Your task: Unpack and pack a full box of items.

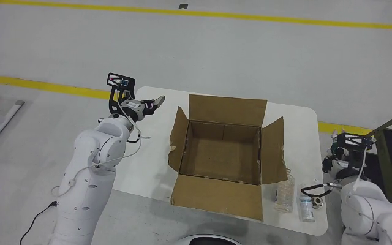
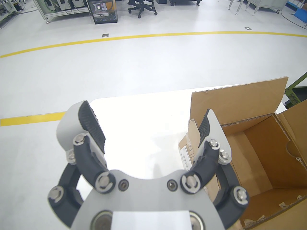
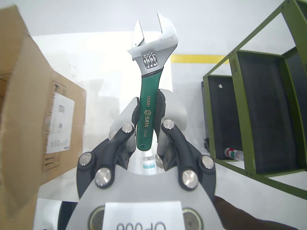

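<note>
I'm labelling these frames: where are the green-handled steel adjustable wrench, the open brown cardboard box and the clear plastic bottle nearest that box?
Green-handled steel adjustable wrench (image 3: 150, 84): right wrist view, upper part of the handle.
Open brown cardboard box (image 1: 217, 197): top view, near flap.
Clear plastic bottle (image 1: 284, 195): top view, body.

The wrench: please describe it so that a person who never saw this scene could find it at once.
Find the open box in the middle of the white table. Between it and the green rack, the right gripper is shut on the wrench. It is the only metal tool: green handle, silver adjustable head, unlike the clear bottles on the table.
</note>
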Controlling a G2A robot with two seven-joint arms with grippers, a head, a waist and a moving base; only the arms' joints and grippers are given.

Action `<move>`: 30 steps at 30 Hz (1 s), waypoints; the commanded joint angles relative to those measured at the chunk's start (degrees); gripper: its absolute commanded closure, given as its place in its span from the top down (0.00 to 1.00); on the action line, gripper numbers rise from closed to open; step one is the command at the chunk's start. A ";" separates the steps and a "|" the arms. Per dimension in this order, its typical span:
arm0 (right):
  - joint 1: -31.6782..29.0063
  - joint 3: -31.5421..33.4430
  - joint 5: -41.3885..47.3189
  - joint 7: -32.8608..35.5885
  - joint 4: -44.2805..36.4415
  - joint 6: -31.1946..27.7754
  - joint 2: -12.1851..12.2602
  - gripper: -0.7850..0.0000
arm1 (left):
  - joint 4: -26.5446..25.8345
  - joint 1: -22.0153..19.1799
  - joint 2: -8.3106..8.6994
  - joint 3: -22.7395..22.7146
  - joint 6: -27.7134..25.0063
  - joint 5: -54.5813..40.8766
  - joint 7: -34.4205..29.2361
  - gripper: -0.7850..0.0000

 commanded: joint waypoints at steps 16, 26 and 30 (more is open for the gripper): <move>4.83 -5.41 -11.03 -8.24 22.08 -4.05 1.18 0.00 | 0.00 0.00 0.00 0.00 0.00 0.00 0.00 1.00; 12.32 -10.21 -18.95 -11.96 36.09 -4.56 1.80 0.00 | 0.00 0.00 0.00 0.00 0.00 0.00 0.00 1.00; 14.20 -10.35 -19.68 -13.07 39.83 -4.81 2.06 0.00 | 0.00 0.00 0.00 0.00 0.00 0.00 0.00 1.00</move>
